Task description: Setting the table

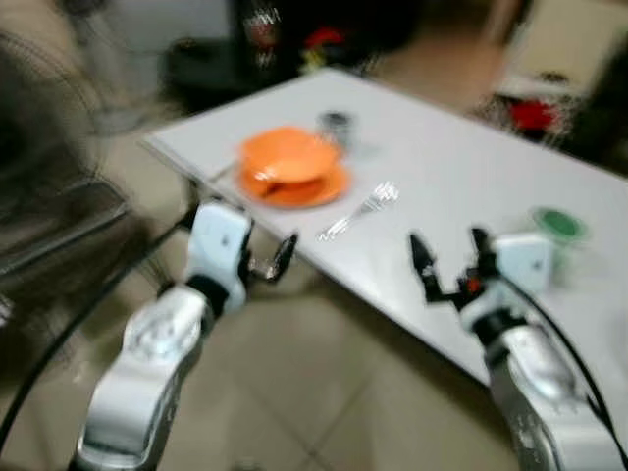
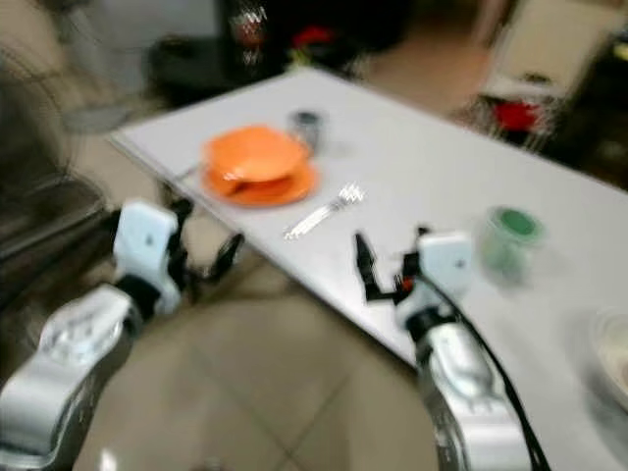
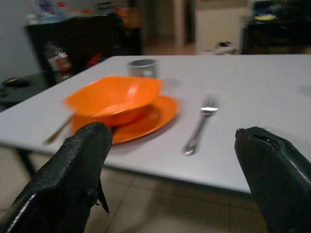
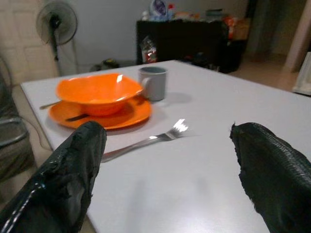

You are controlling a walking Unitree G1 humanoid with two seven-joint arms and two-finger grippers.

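1. Your right gripper [image 1: 449,267] sits in the lower right of the left eye view, over the near table edge, fingers spread and holding nothing.
2. Your left gripper [image 1: 267,260] hangs left of centre, just off the white table [image 1: 461,167] and above the floor, fingers parted and empty.
3. The fork [image 1: 359,211] lies flat at the centre of the frame, between both grippers and beyond them, just right of the orange plate [image 1: 324,188].
4. Its long axis runs diagonally: tines toward the upper right, handle toward the lower left, nearest the table edge.
5. Expect it to be stiff, light, thin and slippery metal, lying flush; take it across the handle's middle, I'd judge.
6. An orange bowl [image 4: 97,92] rests on the plate, a grey cup [image 4: 153,82] just behind it, and a green-lidded container [image 1: 557,232] at the right edge.
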